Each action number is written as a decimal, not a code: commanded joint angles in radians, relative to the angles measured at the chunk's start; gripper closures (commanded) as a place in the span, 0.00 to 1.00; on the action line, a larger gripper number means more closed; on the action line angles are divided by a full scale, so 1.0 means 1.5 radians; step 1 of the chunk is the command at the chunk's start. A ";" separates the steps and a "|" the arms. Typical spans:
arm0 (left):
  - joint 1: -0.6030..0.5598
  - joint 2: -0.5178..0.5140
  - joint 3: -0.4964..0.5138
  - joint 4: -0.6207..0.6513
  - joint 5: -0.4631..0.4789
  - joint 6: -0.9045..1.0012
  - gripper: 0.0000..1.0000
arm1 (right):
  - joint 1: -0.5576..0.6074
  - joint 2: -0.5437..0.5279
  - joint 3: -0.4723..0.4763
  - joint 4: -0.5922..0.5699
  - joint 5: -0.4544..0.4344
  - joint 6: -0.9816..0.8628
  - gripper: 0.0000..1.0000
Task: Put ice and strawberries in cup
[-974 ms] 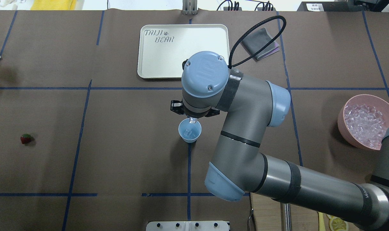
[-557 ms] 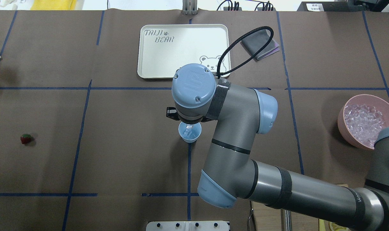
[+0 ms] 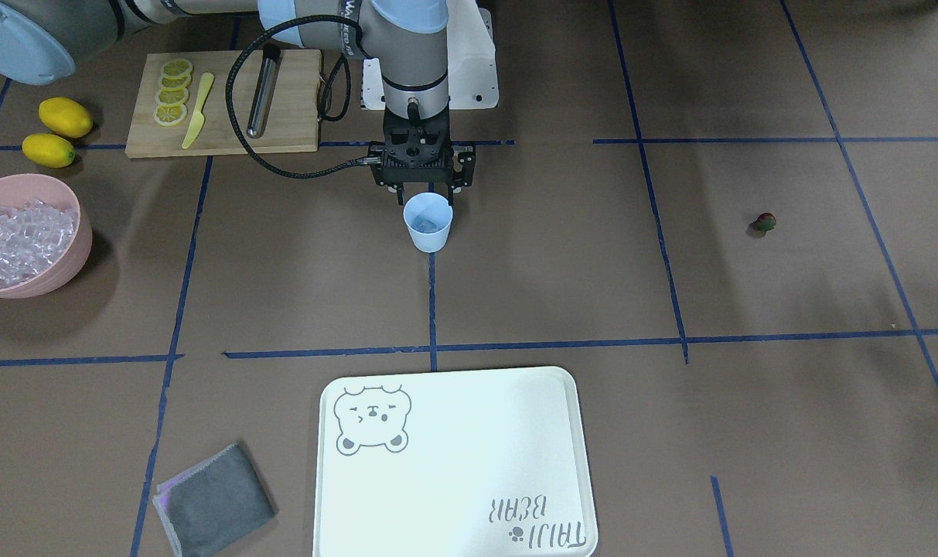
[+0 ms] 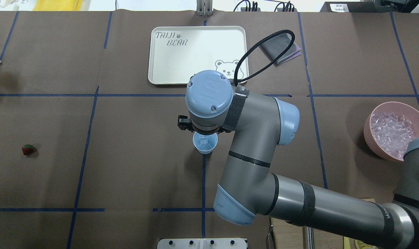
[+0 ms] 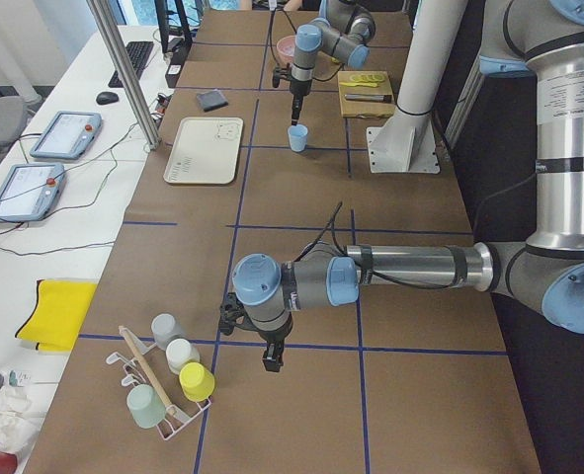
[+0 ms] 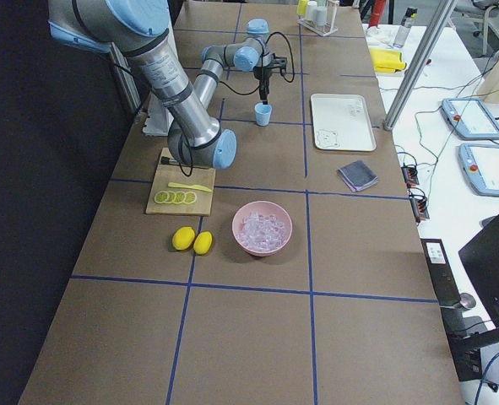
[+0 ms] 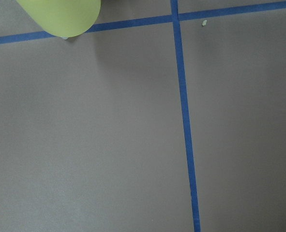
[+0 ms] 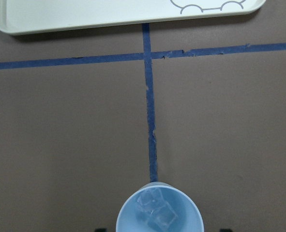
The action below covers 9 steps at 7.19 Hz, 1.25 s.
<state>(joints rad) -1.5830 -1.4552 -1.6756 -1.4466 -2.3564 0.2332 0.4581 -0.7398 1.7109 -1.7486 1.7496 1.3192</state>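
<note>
The pale blue cup [image 3: 428,224] [image 4: 205,143] stands upright at the table's middle, on a blue tape line. Two clear ice cubes [image 8: 155,209] lie in its bottom. My right gripper [image 3: 428,193] hangs straight above the cup, open and holding nothing; only its fingertips [image 8: 100,230] show at the bottom edge of the right wrist view, wide apart. The strawberry [image 4: 27,149] [image 3: 763,223] lies alone far out on my left side. My left gripper [image 5: 272,360] shows only in the exterior left view, low over the table; I cannot tell whether it is open or shut.
A pink bowl [image 4: 375,138] [image 3: 74,255] heaped with ice sits at my far right. Beyond the cup lie a white tray [image 4: 154,69] and a grey cloth [image 4: 282,52]. A cutting board [image 3: 291,116] with lemon slices, two lemons [image 3: 65,116] and a cup rack [image 5: 163,395] also stand here.
The ice cube held over the cup's rim has dropped into the cup as the right gripper let go. The right wrist shifted slightly left and toward me.
</note>
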 commanded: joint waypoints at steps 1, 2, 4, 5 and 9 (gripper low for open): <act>0.000 0.001 0.000 0.000 0.000 0.001 0.00 | 0.032 0.001 0.003 -0.009 0.020 -0.009 0.00; 0.000 -0.001 -0.003 -0.001 0.000 0.001 0.00 | 0.072 -0.001 0.004 -0.017 0.062 -0.025 0.00; 0.003 -0.002 -0.002 0.001 0.010 0.000 0.00 | 0.154 -0.038 0.040 -0.059 0.129 -0.131 0.00; 0.003 -0.008 -0.003 -0.004 0.009 0.000 0.00 | 0.191 -0.101 0.097 -0.076 0.153 -0.189 0.00; 0.003 -0.067 0.002 -0.009 0.005 -0.004 0.00 | 0.390 -0.259 0.172 -0.175 0.232 -0.621 0.00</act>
<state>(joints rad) -1.5775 -1.5217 -1.6799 -1.4595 -2.3507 0.2254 0.9556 -1.0423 1.9630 -1.9988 2.0693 0.6098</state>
